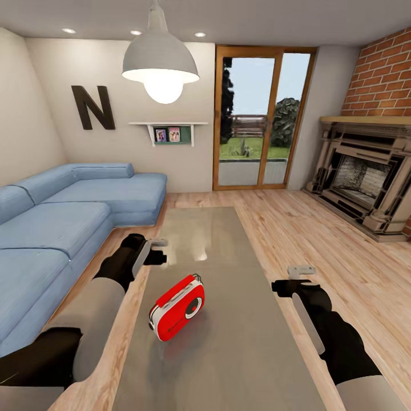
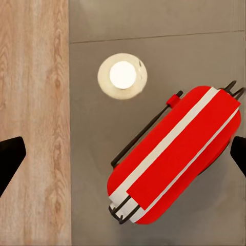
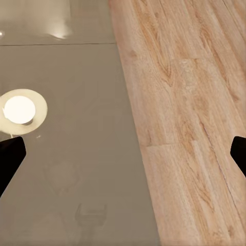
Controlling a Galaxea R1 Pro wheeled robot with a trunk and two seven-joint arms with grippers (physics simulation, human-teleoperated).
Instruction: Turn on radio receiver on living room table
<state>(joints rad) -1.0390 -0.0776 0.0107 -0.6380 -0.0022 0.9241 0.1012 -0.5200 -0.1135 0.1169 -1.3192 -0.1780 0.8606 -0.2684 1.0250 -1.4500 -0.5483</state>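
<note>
The red radio receiver (image 1: 177,308) with white trim stands upright at an angle on the glossy grey table (image 1: 228,257), near its left side, dial facing the front right. My left gripper (image 1: 155,251) hovers over the table's left edge, just beyond the radio, and is open. In the left wrist view the radio (image 2: 174,159) with its thin wire handle sits between the widely spread fingertips (image 2: 11,156), well below them. My right gripper (image 1: 297,277) is open above the table's right edge, to the right of the radio. The right wrist view looks down on the table top (image 3: 77,169) and the floor (image 3: 189,128).
A blue sectional sofa (image 1: 57,228) runs along the table's left side, with a strip of wood floor between them. The brick fireplace (image 1: 365,182) stands at the right, glass doors (image 1: 257,120) at the back. A white pendant lamp (image 1: 161,63) hangs above and is mirrored in the table.
</note>
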